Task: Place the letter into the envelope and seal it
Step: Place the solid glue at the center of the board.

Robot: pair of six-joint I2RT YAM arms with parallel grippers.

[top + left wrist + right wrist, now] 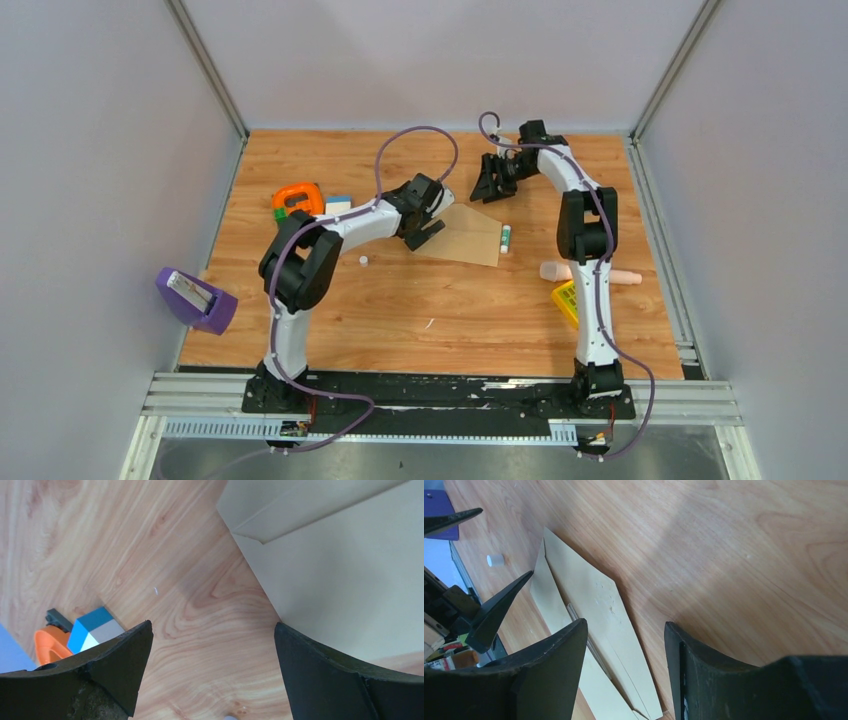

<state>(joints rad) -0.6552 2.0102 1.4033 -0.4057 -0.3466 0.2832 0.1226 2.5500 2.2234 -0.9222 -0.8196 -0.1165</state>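
Note:
The tan envelope (468,236) lies flat mid-table. In the right wrist view its pointed flap (594,592) lies folded open beside the body (546,597). A thin dark line shows where they meet; I cannot make out the letter as a separate sheet. My left gripper (424,228) is open at the envelope's left edge. In its wrist view the left gripper (212,630) hangs over bare wood, its right finger beside the envelope (350,565). My right gripper (490,182) hovers open above the far edge, and in its own view the right gripper (625,630) holds nothing.
A glue stick (506,238) lies at the envelope's right edge and a small white cap (364,261) to its left. An orange tool (298,198) and a blue-white block (338,205) sit at far left, a peach object (575,272) and a yellow one (566,300) at right. A purple holder (195,300) hangs off the left edge.

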